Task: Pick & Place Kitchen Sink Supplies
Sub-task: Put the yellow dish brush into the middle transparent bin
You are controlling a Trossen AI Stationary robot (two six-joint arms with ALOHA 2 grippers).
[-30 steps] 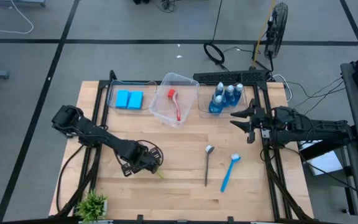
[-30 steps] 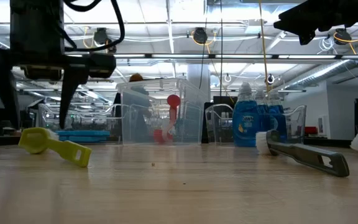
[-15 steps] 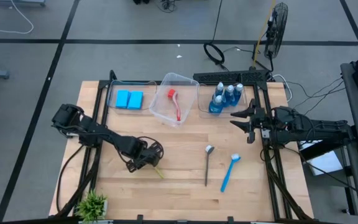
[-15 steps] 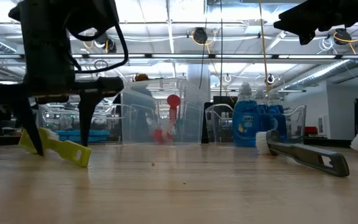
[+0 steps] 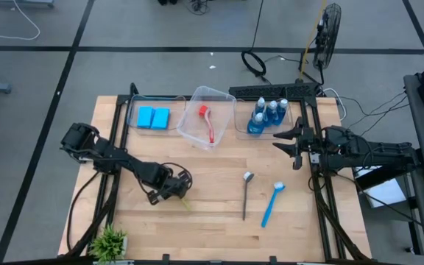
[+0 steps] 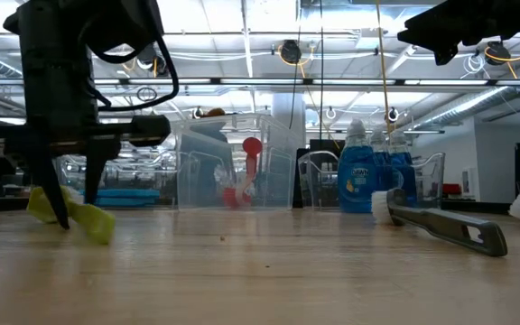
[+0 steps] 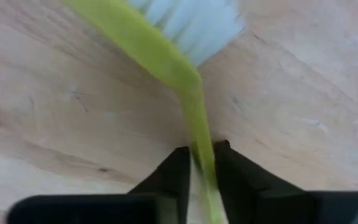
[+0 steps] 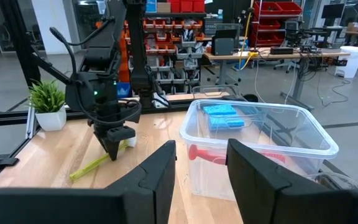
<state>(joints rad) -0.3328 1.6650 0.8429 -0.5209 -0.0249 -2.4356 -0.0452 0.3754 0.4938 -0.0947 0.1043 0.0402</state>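
Change: left gripper [image 7: 201, 163] has come down and narrowed its fingers on the yellow brush [image 7: 166, 56] handle; a second ago it hung above the brush with fingers spread wide, half a second ago it straddled the handle.
Meaning: grasp looks made, or nearly so; the lift has not begun, as the brush lies on the wooden table [image 5: 212, 213]. Judged next step is raising it and carrying it to the middle clear bin [image 5: 221, 103], where the red brush [image 5: 207, 122] already lies.
Left hand state: clenched on the yellow brush handle, both fingers pressing its sides close behind the white bristle head in the left wrist view.
Left arm pose: reaches from the table's left edge toward the near centre, wrist turned down so the fingers point at the wood; low view shows them upright, tips at the surface.
Brush position: near-left part of the table, flat or slightly tilted, well apart from all bins.
Right gripper [image 5: 294, 141]: waits at the far right, raised above the table beside the bin with the blue bottles [image 5: 265, 115]; fingers parted and empty in the right wrist view; unchanged over the last second.
Other supplies: blue sponges [image 5: 153, 117] in the left bin; grey brush and blue brush [image 5: 271, 203] lie on the wood, right of centre, not yet binned.
Bystander item: small green plant [image 5: 111, 240] at the near-left corner.
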